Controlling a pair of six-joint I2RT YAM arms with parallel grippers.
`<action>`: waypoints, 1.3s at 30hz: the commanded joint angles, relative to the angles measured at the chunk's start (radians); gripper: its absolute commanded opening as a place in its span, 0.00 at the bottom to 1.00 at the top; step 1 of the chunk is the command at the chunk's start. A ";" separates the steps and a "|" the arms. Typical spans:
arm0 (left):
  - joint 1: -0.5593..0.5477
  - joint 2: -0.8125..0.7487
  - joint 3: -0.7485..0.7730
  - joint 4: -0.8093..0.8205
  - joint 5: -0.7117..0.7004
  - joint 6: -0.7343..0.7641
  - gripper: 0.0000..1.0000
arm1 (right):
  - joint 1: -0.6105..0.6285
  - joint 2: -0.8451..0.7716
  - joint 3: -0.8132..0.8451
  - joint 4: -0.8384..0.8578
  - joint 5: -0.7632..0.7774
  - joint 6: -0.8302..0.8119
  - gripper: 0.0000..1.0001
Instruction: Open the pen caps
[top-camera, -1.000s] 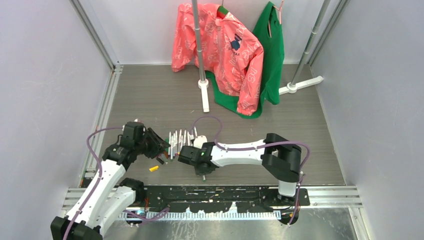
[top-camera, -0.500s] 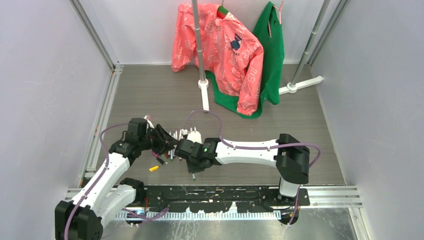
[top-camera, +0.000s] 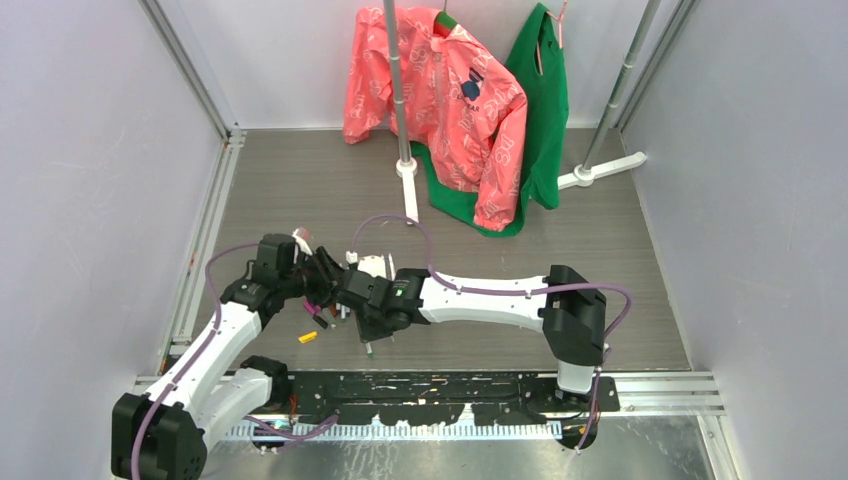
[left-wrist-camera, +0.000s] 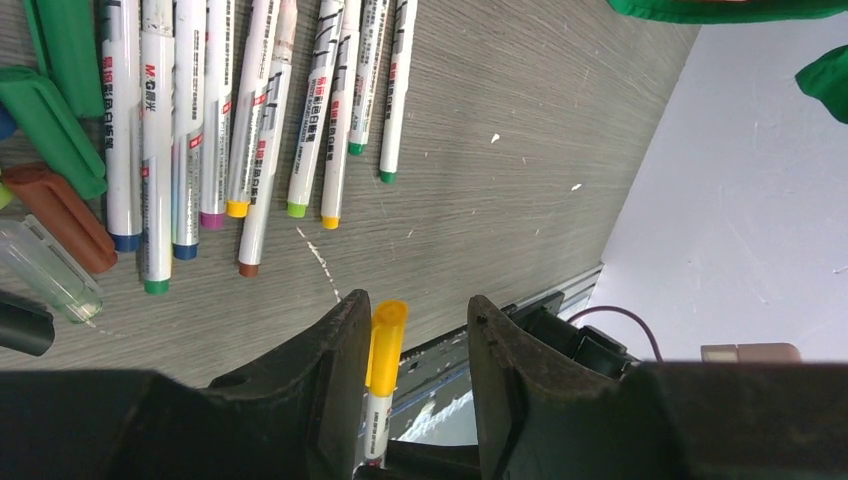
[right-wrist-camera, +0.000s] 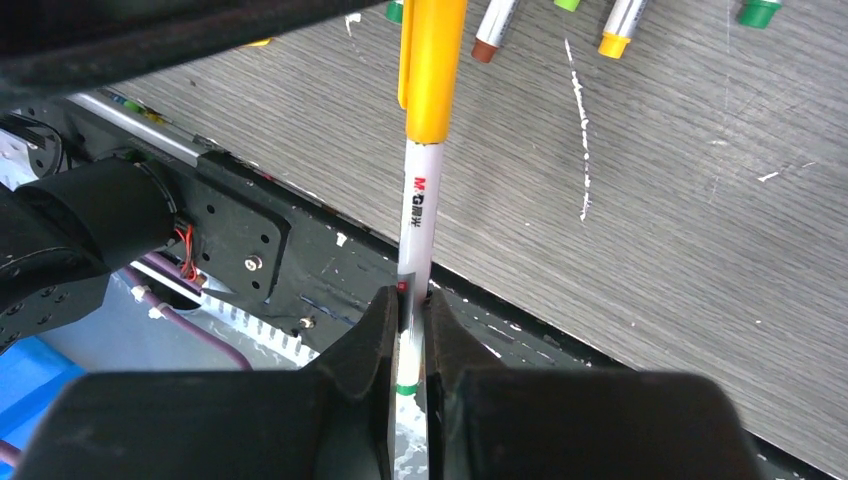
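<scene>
Pen (right-wrist-camera: 418, 220) with yellow cap (right-wrist-camera: 432, 70), up off the table (right-wrist-camera: 650, 200), between both arms. Pinched tight on its white barrel by the right claw (right-wrist-camera: 408, 310). Spread open at the left claw (left-wrist-camera: 412, 310), one finger each side of the cap, not squeezing yet. Probably light, stiff and smooth, so maybe slippery. Best to grab the cap around its middle. Pointing cap-first far and a bit left, tail end near. Other pens (left-wrist-camera: 250, 120) flat in a row below

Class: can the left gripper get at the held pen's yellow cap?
Probably yes: the yellow cap sits between the open fingers of the left gripper, nothing blocking; the right gripper clamps the pen.
</scene>
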 joint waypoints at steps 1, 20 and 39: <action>-0.001 -0.001 -0.008 0.046 0.051 0.024 0.41 | 0.006 -0.006 0.063 0.029 -0.001 -0.013 0.01; -0.001 -0.022 -0.025 0.027 0.044 0.043 0.39 | 0.004 -0.001 0.086 0.028 0.011 -0.009 0.01; -0.001 -0.071 -0.053 0.041 0.027 -0.008 0.00 | -0.030 -0.028 0.012 0.107 -0.024 0.008 0.01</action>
